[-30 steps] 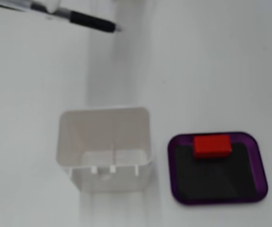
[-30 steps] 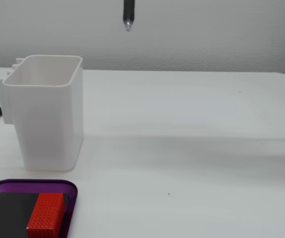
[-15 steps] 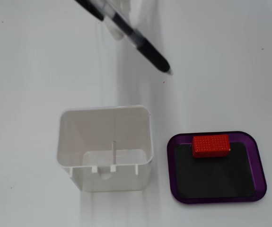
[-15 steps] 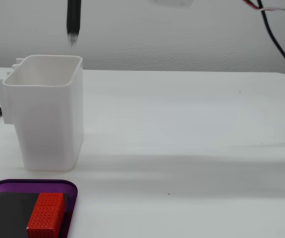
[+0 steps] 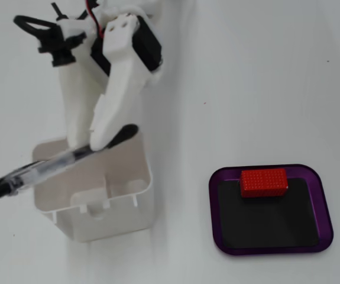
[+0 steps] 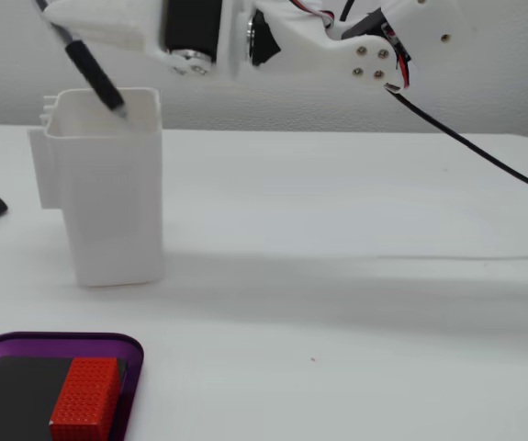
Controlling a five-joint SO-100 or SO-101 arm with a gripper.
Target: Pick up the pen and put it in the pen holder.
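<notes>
Fixed view from above: we see our white pincer (image 5: 93, 142) clamped on the slim clear-barrelled pen (image 5: 51, 168), slanted over the white plastic rectangular pen holder (image 5: 116, 216). Next, probably tilt upright, then release.

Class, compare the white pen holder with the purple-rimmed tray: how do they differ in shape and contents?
The pen holder is a tall, deep white box; the tray is flat, black inside, purple-rimmed. The tray holds a red block; the pen holder has the pen slanting over its opening. Both stand on the white table.
</notes>
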